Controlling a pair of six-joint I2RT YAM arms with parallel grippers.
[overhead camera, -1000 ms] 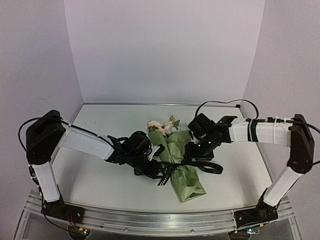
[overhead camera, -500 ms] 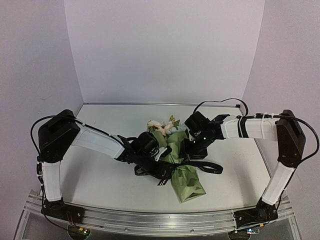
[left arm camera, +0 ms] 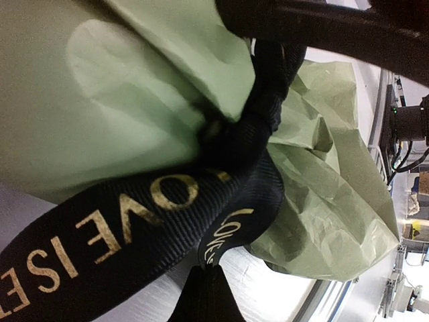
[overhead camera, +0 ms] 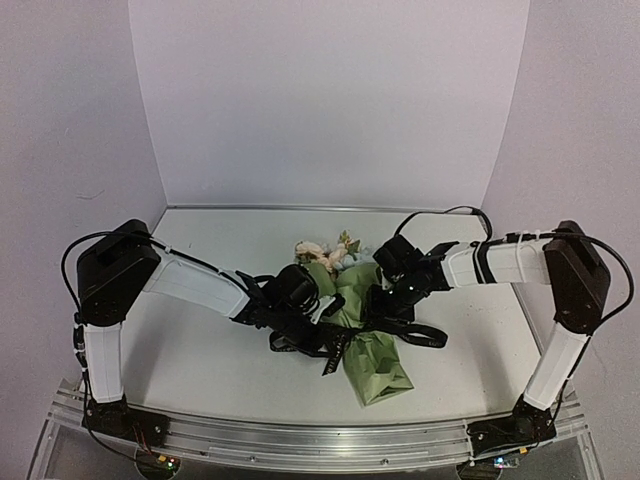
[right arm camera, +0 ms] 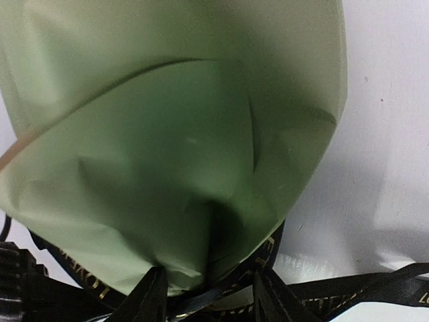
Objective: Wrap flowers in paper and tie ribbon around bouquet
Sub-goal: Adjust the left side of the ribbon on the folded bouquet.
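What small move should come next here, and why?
Probably close the right gripper on the ribbon at the waist of the bouquet: its jaws stand apart around the ribbon there, and the left gripper is shut on the ribbon, so both could then pull it tight.

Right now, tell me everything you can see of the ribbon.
The ribbon is black woven tape with gold lettering, cinched round the waist of the green paper bouquet and crossing over itself there. One strand runs into the shut left claw. Loose tails lie on the table beside the bouquet.
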